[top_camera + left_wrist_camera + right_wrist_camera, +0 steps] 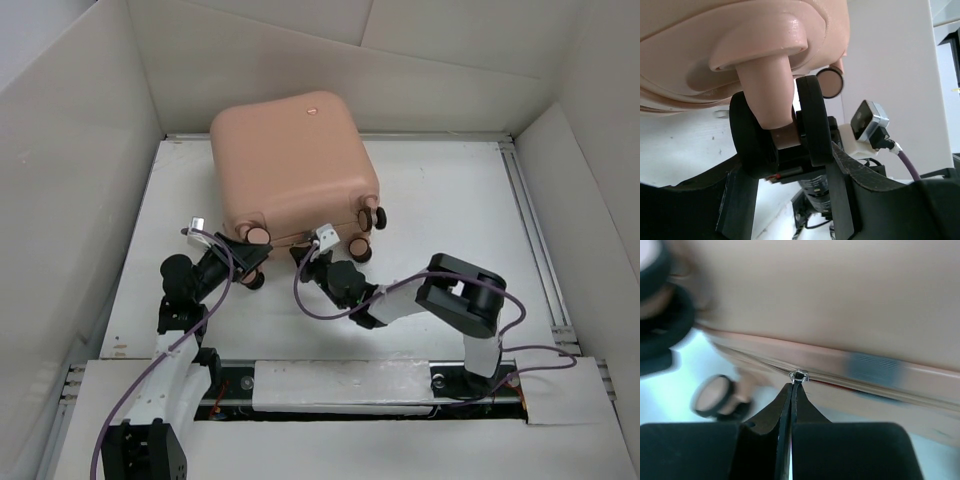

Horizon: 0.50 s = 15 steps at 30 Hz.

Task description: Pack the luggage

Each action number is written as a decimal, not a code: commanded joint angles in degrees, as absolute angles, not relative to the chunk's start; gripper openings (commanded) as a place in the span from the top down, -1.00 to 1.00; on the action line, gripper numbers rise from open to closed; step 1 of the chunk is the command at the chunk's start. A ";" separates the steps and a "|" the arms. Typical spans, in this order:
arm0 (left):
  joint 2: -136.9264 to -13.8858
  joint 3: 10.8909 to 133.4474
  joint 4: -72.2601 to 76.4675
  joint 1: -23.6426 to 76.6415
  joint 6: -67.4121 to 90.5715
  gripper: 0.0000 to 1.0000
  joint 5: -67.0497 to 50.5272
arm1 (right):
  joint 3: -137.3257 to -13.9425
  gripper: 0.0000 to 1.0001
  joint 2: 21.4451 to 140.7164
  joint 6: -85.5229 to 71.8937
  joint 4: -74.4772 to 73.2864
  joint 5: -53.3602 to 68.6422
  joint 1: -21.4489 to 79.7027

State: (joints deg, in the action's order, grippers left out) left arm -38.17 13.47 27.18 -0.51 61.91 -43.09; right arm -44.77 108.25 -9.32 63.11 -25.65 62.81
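1. The luggage [290,160] lies flat on the tabletop [440,200] in the upper centre of the top view. Its wheeled end is turned toward the bottom of the frame.
2. The 2 shell halves sit together, so I judge the loading part done. I cannot see inside to confirm what went in.
3. My left gripper [247,260] is at the lower left corner of the case. In the left wrist view its fingers [840,195] stand on either side of a caster wheel [812,120] and look pressed against it. I read that as clamped on the wheel, bracing the case.
4. My right gripper [791,390] has its fingers brought together on the small metal zipper pull [798,375], at the centre of the right wrist view. The pull sits on the zip seam [760,361], which crosses that frame from left to right.
5. The step in hand looks like the zipping. That view is blurred, and I cannot tell which stretch of the seam is already closed. A thin red sliver shows just right of the pull and may be a gap.
6. What I judge is left: draw the pull along the seam until the shell is shut all the way round, then let go of both the pull and the wheel.
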 commanded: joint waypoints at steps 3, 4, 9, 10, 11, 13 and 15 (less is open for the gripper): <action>-35.60 15.29 42.19 0.35 62.22 1.00 -50.80 | -53.50 1.00 112.93 -15.37 69.69 -6.43 70.83; -35.60 15.99 42.19 0.35 62.84 1.00 -51.50 | -54.66 1.00 114.68 -15.38 70.31 -5.72 70.84; -32.70 18.01 42.19 0.35 67.40 1.00 -53.09 | -60.28 1.00 121.45 -23.54 78.38 -1.77 71.89; -31.39 18.02 42.19 0.35 68.98 1.00 -53.70 | -62.47 1.00 122.94 -25.64 80.31 -1.24 71.89; -30.68 18.54 42.19 0.35 69.86 1.00 -53.70 | -63.71 1.00 126.27 -27.49 84.25 -1.23 71.89; -29.36 19.24 42.19 0.35 71.45 1.00 -53.70 | -66.43 1.00 129.53 -32.42 87.18 -1.23 72.42; -27.52 19.95 42.19 0.35 72.60 1.00 -53.70 | -69.60 1.00 132.70 -36.01 89.20 -2.98 72.94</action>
